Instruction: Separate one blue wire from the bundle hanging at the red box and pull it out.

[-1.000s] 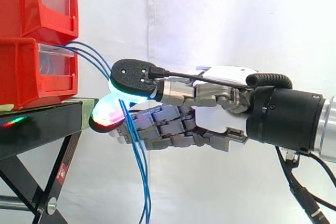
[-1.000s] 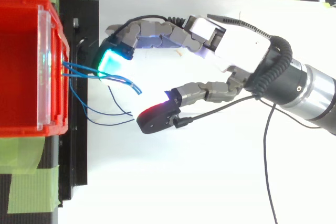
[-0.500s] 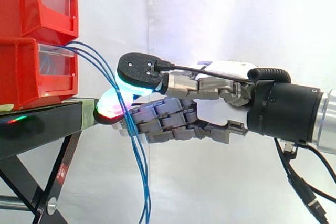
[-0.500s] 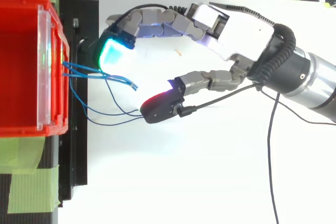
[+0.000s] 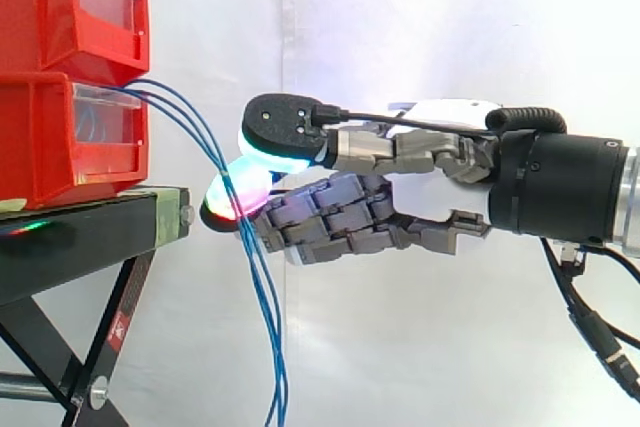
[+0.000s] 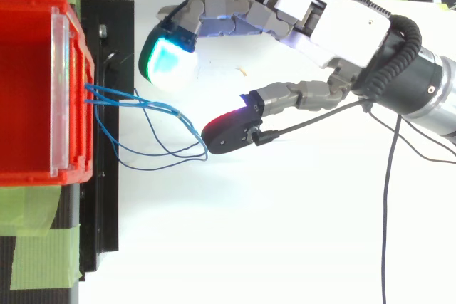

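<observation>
Several blue wires (image 5: 262, 317) hang from the red box (image 5: 60, 137) past my hand (image 5: 425, 205) in the side view, and from above my fingers (image 6: 214, 13) and thumb (image 6: 229, 133) stand spread, pinching nothing, the wires looped between them, so closing now could, I judge, catch two together.

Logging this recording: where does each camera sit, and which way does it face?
Side view: beside the work at about its height, looking level across the red bins, black stand and hanging blue wires; the hand and arm come in from the right.
Top view: above, looking down on the red bins; the hand comes in from the right.
Shared: red bins, black stand, blue wires, hand.
</observation>
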Robot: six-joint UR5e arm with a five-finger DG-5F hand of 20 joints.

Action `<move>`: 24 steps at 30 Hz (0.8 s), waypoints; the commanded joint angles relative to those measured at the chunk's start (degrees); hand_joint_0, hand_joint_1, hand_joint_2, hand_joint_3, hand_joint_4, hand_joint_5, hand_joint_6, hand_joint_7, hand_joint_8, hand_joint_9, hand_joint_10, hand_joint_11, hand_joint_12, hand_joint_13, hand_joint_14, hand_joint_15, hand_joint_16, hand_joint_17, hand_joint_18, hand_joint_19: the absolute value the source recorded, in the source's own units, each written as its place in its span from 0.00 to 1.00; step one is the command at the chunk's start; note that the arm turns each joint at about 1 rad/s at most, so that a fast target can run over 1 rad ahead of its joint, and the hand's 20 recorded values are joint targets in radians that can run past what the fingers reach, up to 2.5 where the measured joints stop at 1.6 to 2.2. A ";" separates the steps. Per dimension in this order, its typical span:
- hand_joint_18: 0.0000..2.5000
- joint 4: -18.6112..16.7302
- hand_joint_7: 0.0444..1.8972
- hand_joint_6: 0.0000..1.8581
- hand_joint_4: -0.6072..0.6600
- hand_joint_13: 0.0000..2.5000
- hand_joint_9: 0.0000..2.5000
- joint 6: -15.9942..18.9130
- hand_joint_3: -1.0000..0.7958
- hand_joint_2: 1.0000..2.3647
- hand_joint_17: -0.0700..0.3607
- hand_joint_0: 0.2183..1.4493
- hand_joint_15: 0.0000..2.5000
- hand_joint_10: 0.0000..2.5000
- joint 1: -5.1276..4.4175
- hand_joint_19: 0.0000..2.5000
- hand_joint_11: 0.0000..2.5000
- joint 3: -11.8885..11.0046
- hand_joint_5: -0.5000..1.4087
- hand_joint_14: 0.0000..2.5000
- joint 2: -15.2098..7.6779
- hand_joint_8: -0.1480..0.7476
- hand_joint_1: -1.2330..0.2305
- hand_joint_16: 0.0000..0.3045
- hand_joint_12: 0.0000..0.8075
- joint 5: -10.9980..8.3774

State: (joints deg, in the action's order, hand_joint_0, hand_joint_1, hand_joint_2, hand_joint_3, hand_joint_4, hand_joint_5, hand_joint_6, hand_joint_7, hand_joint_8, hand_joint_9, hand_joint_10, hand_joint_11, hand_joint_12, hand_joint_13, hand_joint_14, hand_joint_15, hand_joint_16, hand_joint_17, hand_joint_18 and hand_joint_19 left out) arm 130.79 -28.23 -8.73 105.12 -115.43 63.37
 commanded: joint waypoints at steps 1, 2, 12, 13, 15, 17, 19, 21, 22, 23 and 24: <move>0.09 0.43 0.55 0.27 0.71 0.15 0.21 -0.94 0.28 0.00 0.44 0.28 0.08 0.00 0.03 0.11 0.08 0.00 0.18 0.00 0.03 0.48 0.38 0.17 0.43 -0.09; 0.09 0.34 0.55 0.27 0.71 0.15 0.21 -1.21 0.28 0.00 0.44 0.28 0.08 0.00 0.03 0.11 0.07 0.00 0.18 0.00 0.03 0.47 0.38 0.17 0.43 -0.09; 0.10 -1.33 0.62 0.27 0.67 0.16 0.22 -4.90 0.28 0.00 0.44 0.28 0.09 0.00 -0.76 0.11 0.09 0.00 0.19 0.00 -0.05 0.48 0.35 0.17 0.43 -0.35; 0.10 -2.21 0.63 0.27 0.66 0.17 0.22 -5.60 0.28 0.00 0.44 0.28 0.09 0.00 -0.85 0.11 0.09 0.00 0.19 0.00 -0.05 0.48 0.35 0.17 0.43 -0.44; 0.10 -3.70 0.64 0.27 0.66 0.17 0.22 -7.36 0.28 0.00 0.44 0.28 0.09 0.00 -1.20 0.11 0.09 0.00 0.19 0.00 -0.05 0.48 0.35 0.17 0.43 -0.44; 0.11 -4.14 0.67 0.27 0.65 0.17 0.22 -8.15 0.28 0.00 0.43 0.29 0.09 0.00 -1.38 0.12 0.09 0.00 0.19 0.00 -0.05 0.48 0.35 0.17 0.43 -0.53; 0.11 -4.23 0.69 0.27 0.65 0.17 0.22 -8.24 0.28 0.00 0.43 0.29 0.09 0.00 -1.55 0.12 0.09 0.00 0.19 0.00 -0.05 0.48 0.35 0.17 0.43 -0.44; 0.11 -4.32 0.69 0.27 0.64 0.17 0.22 -8.33 0.28 0.00 0.43 0.29 0.09 0.00 -1.64 0.11 0.09 0.00 0.19 0.00 -0.05 0.48 0.34 0.17 0.43 -0.44; 0.11 -4.32 0.69 0.27 0.65 0.17 0.22 -8.33 0.28 0.00 0.43 0.29 0.09 0.00 -1.73 0.12 0.09 0.00 0.19 0.00 -0.05 0.48 0.34 0.17 0.43 -0.44; 0.11 -4.32 0.68 0.27 0.65 0.17 0.22 -8.33 0.28 0.00 0.43 0.29 0.09 0.00 -1.73 0.12 0.09 0.00 0.19 0.00 -0.05 0.48 0.34 0.17 0.43 -0.44; 0.11 -4.41 0.68 0.27 0.66 0.17 0.22 -8.33 0.28 0.00 0.43 0.29 0.09 0.00 -1.82 0.12 0.09 0.00 0.19 0.00 -0.05 0.48 0.34 0.17 0.43 -0.61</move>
State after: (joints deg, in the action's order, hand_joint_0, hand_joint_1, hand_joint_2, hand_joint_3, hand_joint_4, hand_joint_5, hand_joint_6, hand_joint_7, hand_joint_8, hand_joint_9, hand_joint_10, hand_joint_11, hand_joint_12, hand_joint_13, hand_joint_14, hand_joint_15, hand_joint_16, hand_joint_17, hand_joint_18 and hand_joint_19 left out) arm 126.59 -36.43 -10.34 105.12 -115.49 62.91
